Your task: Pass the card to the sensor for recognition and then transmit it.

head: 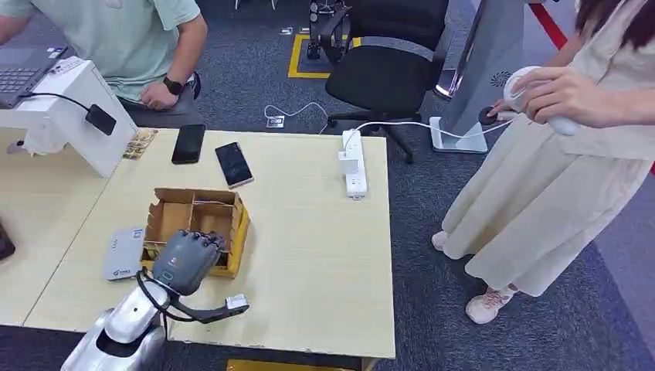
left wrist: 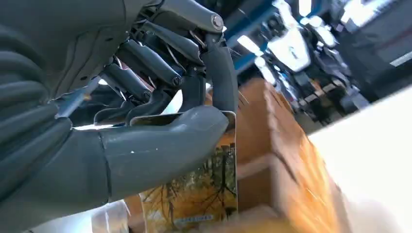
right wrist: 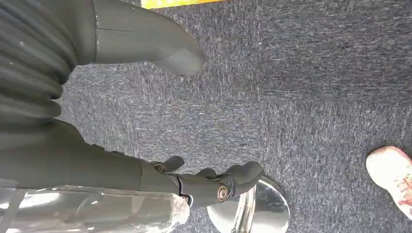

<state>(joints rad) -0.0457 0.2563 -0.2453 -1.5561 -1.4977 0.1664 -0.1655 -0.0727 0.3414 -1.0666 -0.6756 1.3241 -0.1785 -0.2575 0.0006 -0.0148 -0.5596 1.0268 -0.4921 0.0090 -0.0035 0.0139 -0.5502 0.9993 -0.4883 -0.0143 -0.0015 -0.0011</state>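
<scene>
My left hand (head: 185,261) hovers at the near edge of an open cardboard box (head: 197,224) on the wooden table. In the left wrist view its thumb (left wrist: 160,150) and fingers pinch a card (left wrist: 194,191) printed with yellow autumn trees, and the box wall (left wrist: 272,155) stands just behind it. A flat grey reader (head: 123,253) lies on the table right beside the box, on its left. My right hand (right wrist: 145,111) hangs over dark carpet, fingers apart, holding nothing.
Two dark phones (head: 188,143) (head: 233,164) and a white power strip (head: 354,162) lie further back. A white stand (head: 77,116) is at the left, with another card (head: 140,144) beside it. One person sits behind the table; another stands right, holding a white device (head: 533,97).
</scene>
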